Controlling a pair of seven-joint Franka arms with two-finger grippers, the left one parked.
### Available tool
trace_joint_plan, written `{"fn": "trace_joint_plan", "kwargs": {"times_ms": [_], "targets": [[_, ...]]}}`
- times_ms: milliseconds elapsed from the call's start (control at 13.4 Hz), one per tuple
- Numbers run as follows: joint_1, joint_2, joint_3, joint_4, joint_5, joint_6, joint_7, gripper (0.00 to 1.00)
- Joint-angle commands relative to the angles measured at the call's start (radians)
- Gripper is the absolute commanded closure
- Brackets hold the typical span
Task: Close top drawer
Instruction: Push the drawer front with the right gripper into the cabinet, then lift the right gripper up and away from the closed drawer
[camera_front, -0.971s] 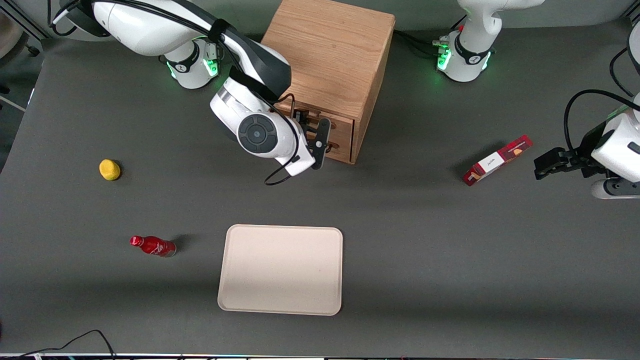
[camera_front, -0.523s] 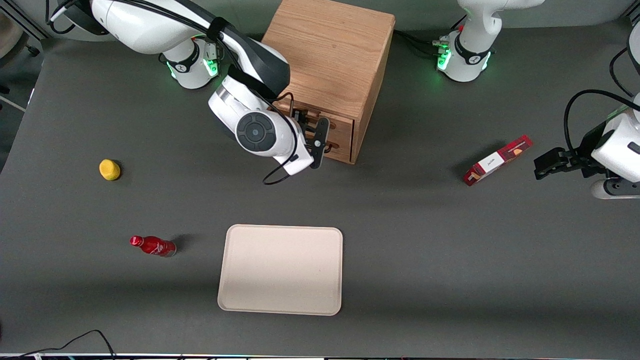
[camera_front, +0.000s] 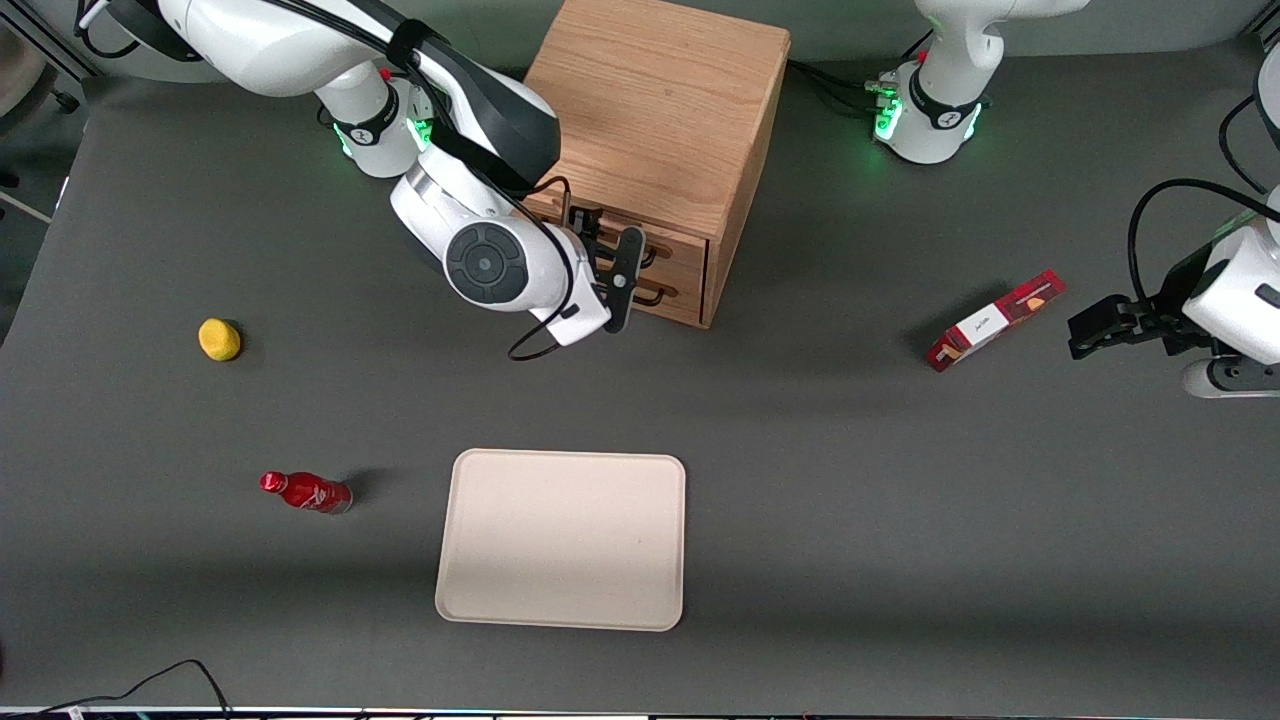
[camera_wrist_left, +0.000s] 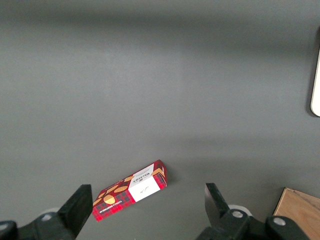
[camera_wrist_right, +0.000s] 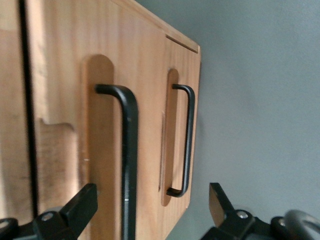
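from the front, my gripper (camera_front: 612, 262) sits right before the cabinet (camera_front: 660, 110) face, just beside the top drawer (camera_front: 668, 258), which looks nearly or fully shut; i judge the closing push about done. from the left wrist, a red box (camera_wrist_left: 131, 191) on the table, a cabinet corner and the tray's edge. from my right wrist, fingers (camera_wrist_right: 80, 207) apart, clamped on nothing, with the top drawer's handle (camera_wrist_right: 125, 150) between them; next i'd check flushness, then back off.

Two drawers (camera_wrist_right: 115, 100), one tray (camera_front: 561, 538)
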Motion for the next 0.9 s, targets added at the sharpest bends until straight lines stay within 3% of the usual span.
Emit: {"fn": "trace_joint_plan", "kwargs": {"times_ms": [0,299,523,822], "targets": [[-0.005,-0.041,0.016,0.035,0.067,-0.048,0.02,0.0],[-0.008,-0.13,-0.007,0.096,0.066,-0.053,0.044,0.0],[-0.005,-0.283,-0.062,0.095,0.041,-0.057,0.254,0.0],[-0.005,-0.471,-0.226,0.09,0.026,-0.204,0.802,0.0]]}}
